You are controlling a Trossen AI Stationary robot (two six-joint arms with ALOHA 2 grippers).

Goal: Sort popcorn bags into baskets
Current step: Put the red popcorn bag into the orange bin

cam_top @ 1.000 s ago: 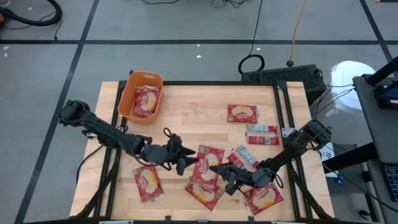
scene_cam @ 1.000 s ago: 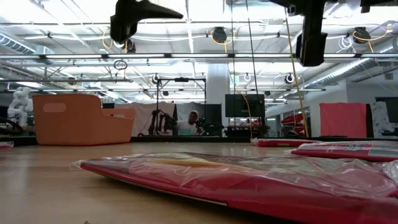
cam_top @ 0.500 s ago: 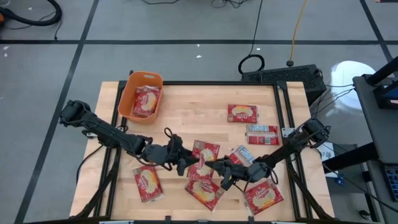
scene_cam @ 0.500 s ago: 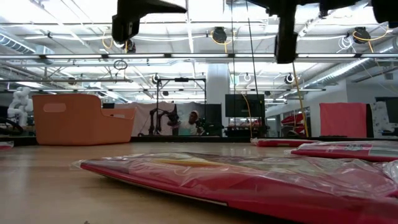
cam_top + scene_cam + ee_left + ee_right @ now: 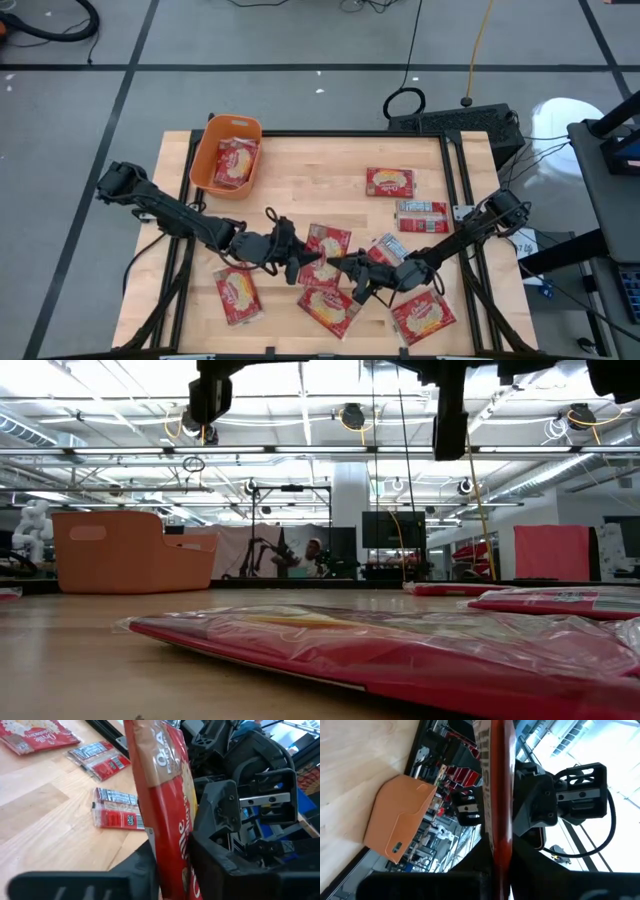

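From above, near the table's [image 5: 300, 170] front edge: held popcorn bag [image 5: 326, 245], long axis toward the far edge, clamped between left gripper [image 5: 303, 259] and right gripper [image 5: 347, 272]; orange basket [image 5: 208, 150] at the far-left corner.

At table height: basket at left, both arms overhead, grip unseen.

Through the left wrist: same bag edge-on, upright, pinched narrow between fingers [image 5: 220, 865].

Through the right wrist: thin red edge of the bag squeezed between fingers [image 5: 470, 860], basket beyond.
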